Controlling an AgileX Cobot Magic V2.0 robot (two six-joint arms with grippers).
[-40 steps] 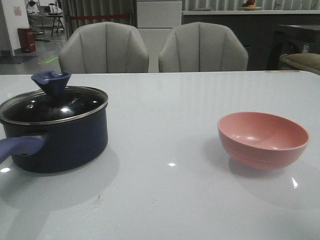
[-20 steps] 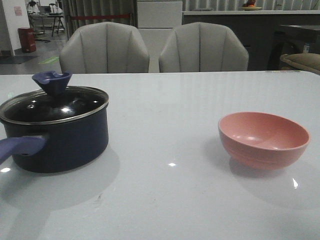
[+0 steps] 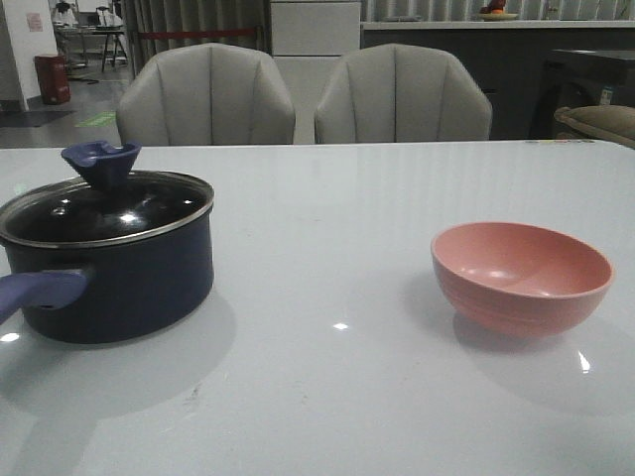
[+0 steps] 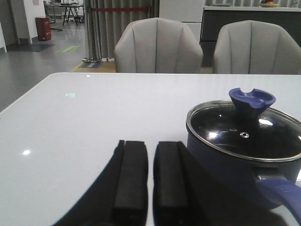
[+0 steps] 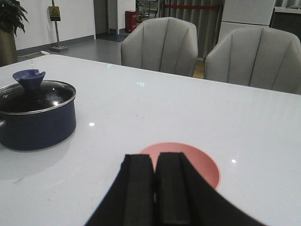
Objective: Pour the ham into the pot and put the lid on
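Nearest us, our left pincer [image 4: 149,181] and right pincer [image 5: 155,188] both sit closed on nothing. On the desk [image 3: 337,258] the pot [image 3: 109,268] stands at left, its handle (long axis) pointing toward us and leftward; the lid [image 3: 104,203] rests on it. The bowl [image 3: 521,278] is well apart at right. Two chairs [image 3: 298,99] stand behind.

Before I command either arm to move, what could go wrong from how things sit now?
1. The lid sits on the pot, so pouring now would likely spill onto the glass.
2. No ham shows in the pink bowl; its floor is partly hidden, so check first.
3. The left gripper waits close to the pot with jaws nearly closed; reaching for the knob could nudge the handle.
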